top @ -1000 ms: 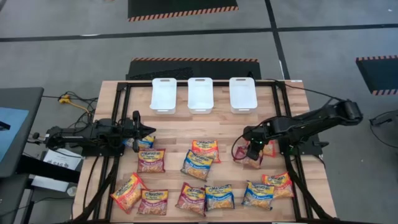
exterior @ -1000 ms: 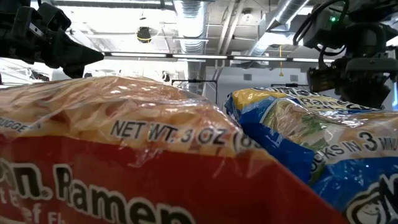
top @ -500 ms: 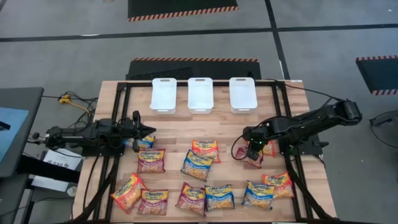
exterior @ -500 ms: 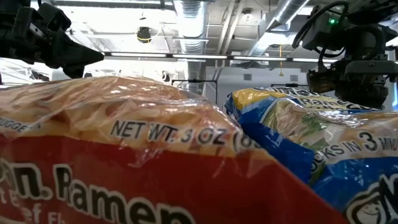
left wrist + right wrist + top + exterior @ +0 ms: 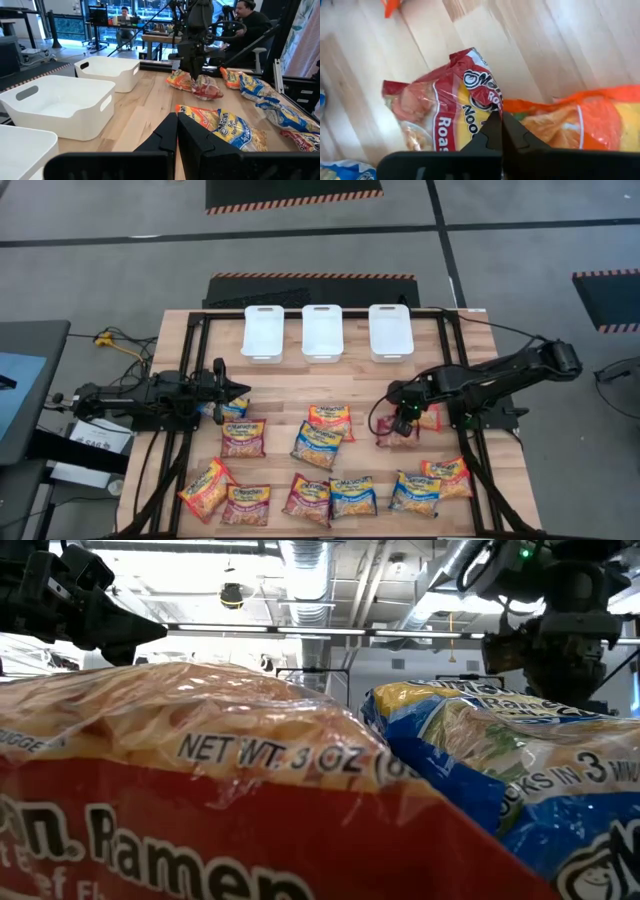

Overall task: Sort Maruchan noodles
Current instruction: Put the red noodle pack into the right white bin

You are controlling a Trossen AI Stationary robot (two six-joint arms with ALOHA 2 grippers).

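- The right gripper has its fingers pinched together on the edge of a red packet, which lies on the table touching an orange packet.
- The left gripper is shut on nothing, by the table's left side.
- The packets look light, soft and slippery, and the noodles inside may crack. A crimped edge looks best to hold.
- Three white bins wait at the far side.

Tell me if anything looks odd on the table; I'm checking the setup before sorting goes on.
One thing: the right gripper is shut on the edge of a dark red packet whose wrapper is crumpled, overlapping an orange packet. The three white bins hold nothing.
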